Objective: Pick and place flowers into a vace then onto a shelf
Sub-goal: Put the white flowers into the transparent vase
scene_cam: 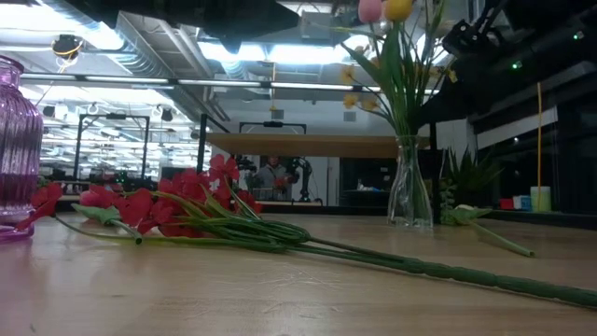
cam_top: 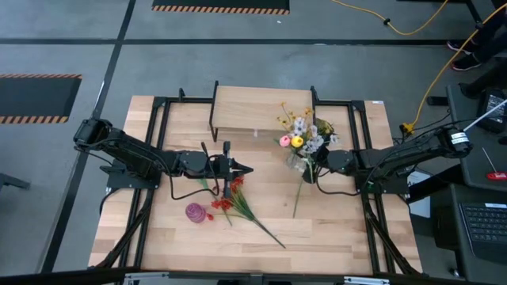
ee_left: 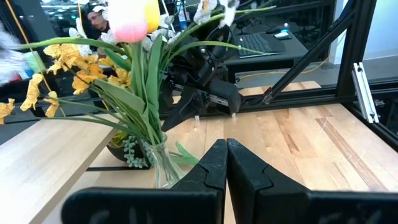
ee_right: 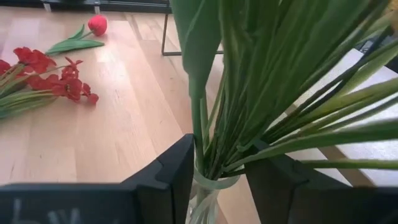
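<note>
A clear glass vase [scene_cam: 410, 196] stands on its base on the table, right of the middle, holding pink and yellow tulips, yellow and white blossoms [cam_top: 299, 136] and green stalks [ee_right: 249, 93]. My right gripper [ee_right: 217, 177] is open, one finger on each side of the stalks at the vase's mouth [ee_right: 211, 183]. My left gripper [ee_left: 225, 158] is shut and hovers left of the vase, above the red flowers [cam_top: 228, 203], which lie flat on the table. A red tulip [ee_right: 96, 25] lies beside them. The shelf [cam_top: 261, 109] stands at the far side. My right gripper comes level from the table's right, its fingers [ee_right: 177, 168] bracketing the stalks at the vase's rim [ee_right: 200, 180]. Leaves cover the place where they meet, so I cannot tell whether the fingers touch the glass or the stalks. The vase stands upright on the table.
A purple glass vase [cam_top: 195, 212] stands near the red flowers, toward the left near side. A loose green stem [cam_top: 299, 196] lies on the table in front of the clear vase. Black frame rails [cam_top: 158, 158] run along both sides of the table.
</note>
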Controlling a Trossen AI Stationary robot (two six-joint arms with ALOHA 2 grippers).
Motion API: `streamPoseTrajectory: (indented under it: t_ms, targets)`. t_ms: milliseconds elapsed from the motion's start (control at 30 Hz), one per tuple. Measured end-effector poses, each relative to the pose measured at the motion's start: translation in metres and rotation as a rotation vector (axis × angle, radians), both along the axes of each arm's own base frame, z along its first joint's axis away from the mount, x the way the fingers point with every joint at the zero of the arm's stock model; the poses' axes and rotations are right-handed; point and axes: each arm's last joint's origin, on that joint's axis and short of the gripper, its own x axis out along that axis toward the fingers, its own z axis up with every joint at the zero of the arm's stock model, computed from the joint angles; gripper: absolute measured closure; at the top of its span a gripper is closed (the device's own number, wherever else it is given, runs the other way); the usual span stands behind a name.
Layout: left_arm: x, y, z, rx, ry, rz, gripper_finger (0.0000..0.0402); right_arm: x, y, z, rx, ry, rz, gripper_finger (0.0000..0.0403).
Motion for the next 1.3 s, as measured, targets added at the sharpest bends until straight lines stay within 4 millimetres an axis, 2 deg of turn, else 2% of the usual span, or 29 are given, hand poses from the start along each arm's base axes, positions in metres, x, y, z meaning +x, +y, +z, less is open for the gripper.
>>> streamPoseTrajectory:
  t_ms: [867,1000,1167,1300]
  targets:
    - [0.000,0.000,0.000,-0.001,0.000,0.000,0.0398,-0.010,0.000,0.010,0.028,-0.026,0.048,0.0271]
    - [0.000,0.000,0.000,-0.001,0.000,0.000,0.0398,-0.010,0.000,0.010,0.026,-0.024,0.049,0.0303]
    - [0.000,0.000,0.000,-0.001,0.000,0.000,0.0398,-0.011,0.000,0.009,0.025,-0.015,0.049,0.0382]
    - [0.000,0.000,0.000,0.000,0.000,0.000,0.0398,-0.011,0.000,0.009,0.049,-0.022,0.039,0.0389]
